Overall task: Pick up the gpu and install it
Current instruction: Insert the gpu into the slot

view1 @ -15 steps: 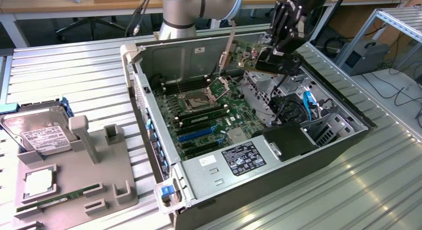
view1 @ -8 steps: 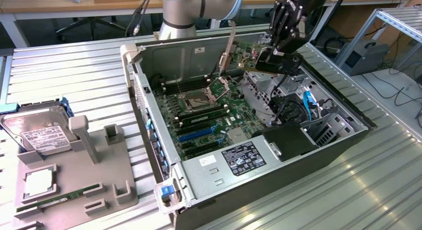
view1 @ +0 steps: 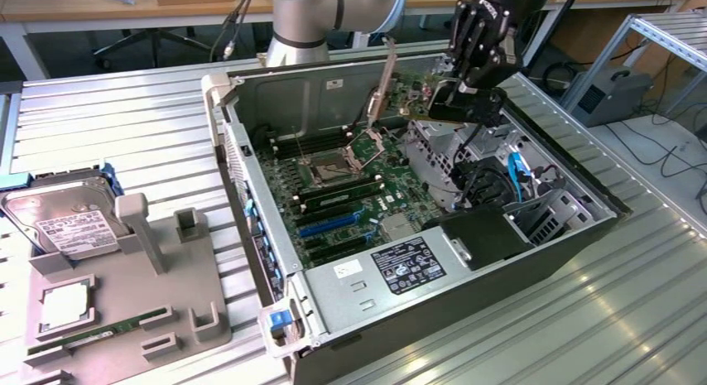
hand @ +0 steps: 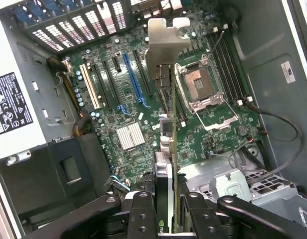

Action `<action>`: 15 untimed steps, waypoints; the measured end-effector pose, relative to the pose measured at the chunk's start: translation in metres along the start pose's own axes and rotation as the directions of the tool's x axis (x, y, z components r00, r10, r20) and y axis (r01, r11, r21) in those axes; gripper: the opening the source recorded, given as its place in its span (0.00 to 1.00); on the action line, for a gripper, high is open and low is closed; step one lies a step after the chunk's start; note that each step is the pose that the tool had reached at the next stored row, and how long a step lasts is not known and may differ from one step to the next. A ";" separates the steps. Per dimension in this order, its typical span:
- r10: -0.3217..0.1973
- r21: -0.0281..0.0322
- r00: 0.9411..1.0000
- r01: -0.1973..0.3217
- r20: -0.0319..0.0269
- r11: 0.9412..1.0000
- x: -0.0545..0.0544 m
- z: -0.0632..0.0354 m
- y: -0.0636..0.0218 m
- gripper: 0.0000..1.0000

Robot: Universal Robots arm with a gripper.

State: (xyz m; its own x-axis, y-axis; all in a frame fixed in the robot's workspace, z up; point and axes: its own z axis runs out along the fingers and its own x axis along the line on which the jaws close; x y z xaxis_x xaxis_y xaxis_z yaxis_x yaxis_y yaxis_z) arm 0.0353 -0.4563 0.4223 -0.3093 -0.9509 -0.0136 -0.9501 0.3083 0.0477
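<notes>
The gpu (view1: 388,83) hangs edge-on above the open computer case (view1: 238,153), its pale metal bracket pointing up and away from the gripper. My gripper (view1: 448,103) is shut on the card's dark board end, over the drive-cage side of the case. In the wrist view the gpu (hand: 166,47) runs as a thin strip from between my fingers out to its silvery bracket, above the motherboard (hand: 213,134). It lies roughly in line with the expansion slots, beside the blue slot (hand: 133,82). The gripper (hand: 168,219) clamps it from both sides.
An open CPU socket (hand: 201,84) and memory slots lie beside the card's line. At the exterior view's left a grey fixture (view1: 144,319) holds a hard drive (view1: 66,223), a CPU (view1: 66,306) and a green memory stick (view1: 94,338). Power supply (view1: 409,265) and cables fill the case's near end.
</notes>
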 end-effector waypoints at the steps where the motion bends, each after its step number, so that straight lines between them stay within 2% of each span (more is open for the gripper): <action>1: -0.020 0.000 1.000 0.020 -0.001 1.000 0.000 0.0000 0.0000 0.27; 3: -0.090 -0.001 0.996 0.090 -0.004 0.996 0.000 0.0000 0.0000 0.27; 5: -0.119 -0.002 0.993 0.119 -0.006 0.993 0.000 0.0001 0.0000 0.27; 8: -0.175 -0.003 0.985 0.175 -0.008 0.985 0.000 0.0007 0.0000 0.27; 11: -0.211 -0.004 0.978 0.211 -0.010 0.978 0.000 0.0012 -0.0001 0.27; 15: -0.217 -0.004 0.976 0.217 -0.010 0.976 0.000 0.0013 0.0000 0.27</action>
State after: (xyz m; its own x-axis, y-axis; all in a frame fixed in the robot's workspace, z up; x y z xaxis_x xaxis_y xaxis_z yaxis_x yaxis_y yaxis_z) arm 0.0353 -0.4561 0.4210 -0.0954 -0.9953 -0.0136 -0.9944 0.0947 0.0477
